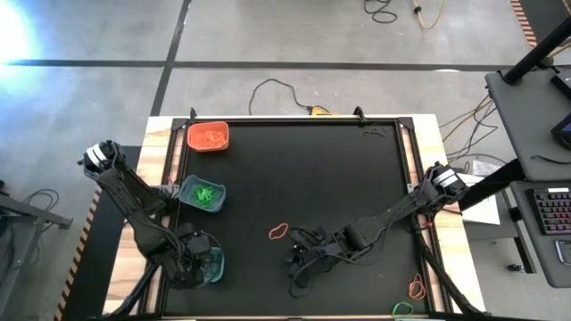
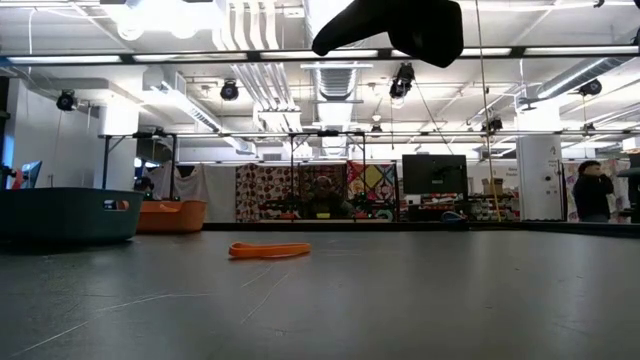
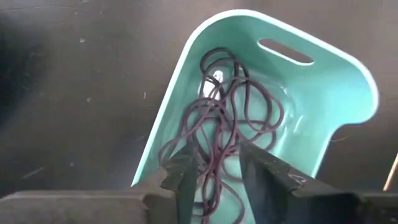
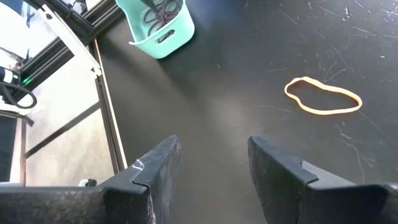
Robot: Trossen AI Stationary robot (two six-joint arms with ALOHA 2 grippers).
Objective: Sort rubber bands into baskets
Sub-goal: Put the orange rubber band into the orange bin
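Three baskets line the table's left side: an orange basket (image 1: 208, 136) with orange rubber bands, a teal basket (image 1: 203, 193) with green ones, and a near teal basket (image 3: 323, 93) holding a tangle of black bands (image 3: 230, 118). My left gripper (image 3: 217, 171) points down into this near basket (image 1: 214, 266), open, with black strands running between its fingers. My right gripper (image 4: 211, 165) hangs open over the bare mat near the middle front (image 1: 299, 259). An orange band (image 4: 323, 96) lies flat on the mat beyond it (image 1: 278, 234). My left gripper stands with its fingertips (image 3: 186, 180) down among the black bands in the near teal basket. Strands pass through the gap between the fingers and lie on the basket's floor. Whether the fingers touch them, I cannot tell.
An orange band (image 1: 416, 286) and a green band (image 1: 403, 308) lie near the mat's front right corner. Cables (image 1: 285, 89) run on the floor behind the table. The black mat (image 1: 339, 178) lies between the baskets and the right arm.
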